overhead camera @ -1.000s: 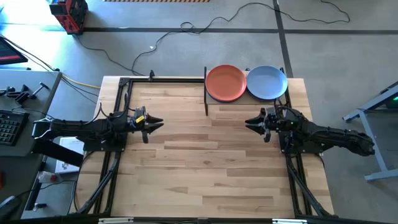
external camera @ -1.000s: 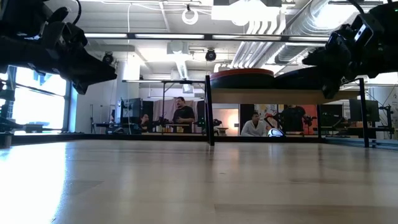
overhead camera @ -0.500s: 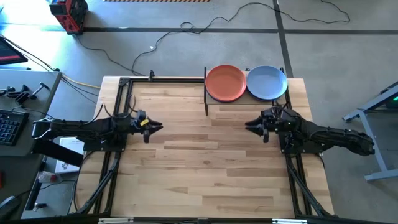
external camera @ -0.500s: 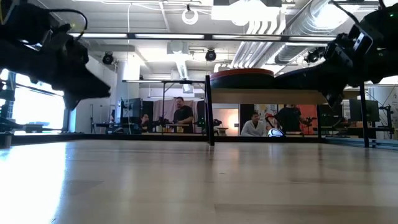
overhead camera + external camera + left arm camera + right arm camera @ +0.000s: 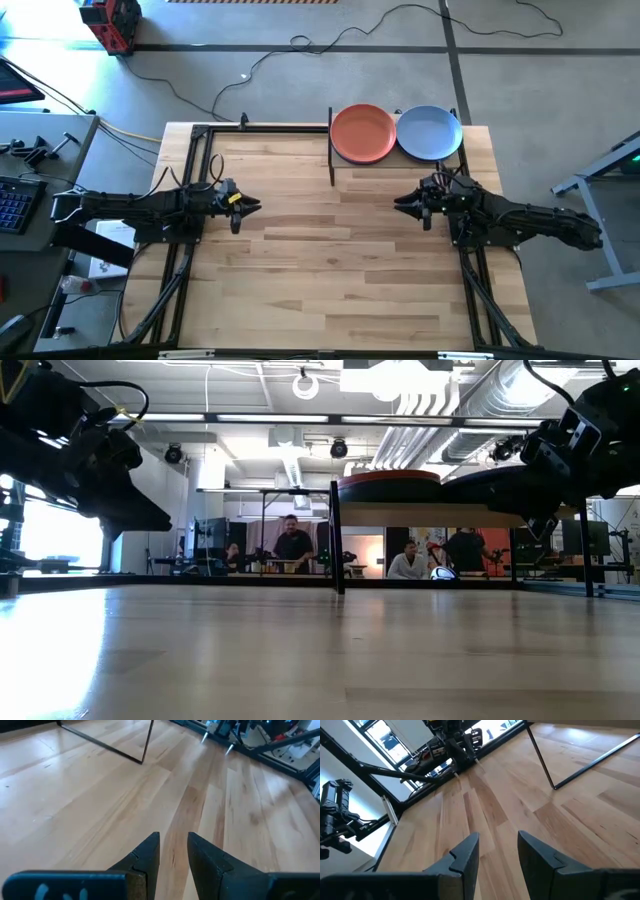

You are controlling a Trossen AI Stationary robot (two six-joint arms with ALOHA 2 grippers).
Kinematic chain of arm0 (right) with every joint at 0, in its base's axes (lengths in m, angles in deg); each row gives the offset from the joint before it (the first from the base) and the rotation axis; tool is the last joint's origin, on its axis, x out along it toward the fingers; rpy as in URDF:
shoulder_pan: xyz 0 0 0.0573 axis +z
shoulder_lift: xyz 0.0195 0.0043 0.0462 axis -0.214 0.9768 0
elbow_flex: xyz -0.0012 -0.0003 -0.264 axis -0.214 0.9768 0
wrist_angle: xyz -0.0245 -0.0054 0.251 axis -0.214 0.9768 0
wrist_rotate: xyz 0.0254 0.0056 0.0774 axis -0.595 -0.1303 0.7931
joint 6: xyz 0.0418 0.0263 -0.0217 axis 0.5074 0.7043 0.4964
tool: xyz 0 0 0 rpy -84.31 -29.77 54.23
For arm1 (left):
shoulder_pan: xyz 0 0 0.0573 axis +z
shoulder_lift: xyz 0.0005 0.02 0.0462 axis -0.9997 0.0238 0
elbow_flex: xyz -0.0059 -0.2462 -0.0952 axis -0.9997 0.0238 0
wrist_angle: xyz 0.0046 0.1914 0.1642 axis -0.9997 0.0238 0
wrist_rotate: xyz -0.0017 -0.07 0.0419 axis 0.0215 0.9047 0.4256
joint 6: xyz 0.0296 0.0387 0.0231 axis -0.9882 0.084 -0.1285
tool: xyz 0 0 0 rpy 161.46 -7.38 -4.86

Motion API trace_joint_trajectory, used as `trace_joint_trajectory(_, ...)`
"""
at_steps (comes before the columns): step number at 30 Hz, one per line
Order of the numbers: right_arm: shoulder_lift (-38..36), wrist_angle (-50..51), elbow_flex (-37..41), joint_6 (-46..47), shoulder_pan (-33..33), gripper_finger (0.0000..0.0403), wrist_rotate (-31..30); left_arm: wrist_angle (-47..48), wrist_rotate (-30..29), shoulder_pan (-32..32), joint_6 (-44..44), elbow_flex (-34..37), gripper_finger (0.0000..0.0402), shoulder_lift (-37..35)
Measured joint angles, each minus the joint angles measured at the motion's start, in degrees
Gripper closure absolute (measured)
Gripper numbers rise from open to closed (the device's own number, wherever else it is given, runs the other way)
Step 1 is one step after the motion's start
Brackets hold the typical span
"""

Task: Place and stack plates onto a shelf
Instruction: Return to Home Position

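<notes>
An orange plate [image 5: 362, 133] and a light blue plate [image 5: 429, 132] sit side by side on the shelf [image 5: 430, 513] at the table's far right. From the low view they show edge-on above the light-wood board; any plates under them are hidden. My left gripper [image 5: 250, 205] hovers over the table's left middle, narrowly open and empty, as the left wrist view [image 5: 173, 845] shows. My right gripper [image 5: 405, 203] hovers over the right middle, near of the shelf, narrowly open and empty, as its wrist view [image 5: 498, 847] shows. The two grippers point toward each other.
The shelf's thin black posts [image 5: 331, 150] stand at its left end and reach the tabletop [image 5: 330, 270]. A black frame [image 5: 200, 150] runs along the table's far and left edges. People sit in the room beyond the table [image 5: 293, 545].
Both grippers have sunk a little toward the table. Each has drawn back slightly toward its own side edge, the left to the left and the right to the right. The plates and the shelf have stayed still.
</notes>
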Motion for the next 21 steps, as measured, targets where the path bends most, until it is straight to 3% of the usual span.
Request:
trace_joint_trajectory(13,-1.0,0.0,0.0,0.4,0.0,0.0285,-0.1,0.0,0.0,0.0,-0.4,0.0,0.0314,-2.2)
trace_joint_trajectory(21,-11.1,-0.1,0.0,0.3,0.0,0.0285,-0.1,0.0,0.0,0.0,-0.4,0.0,0.0314,-10.0)
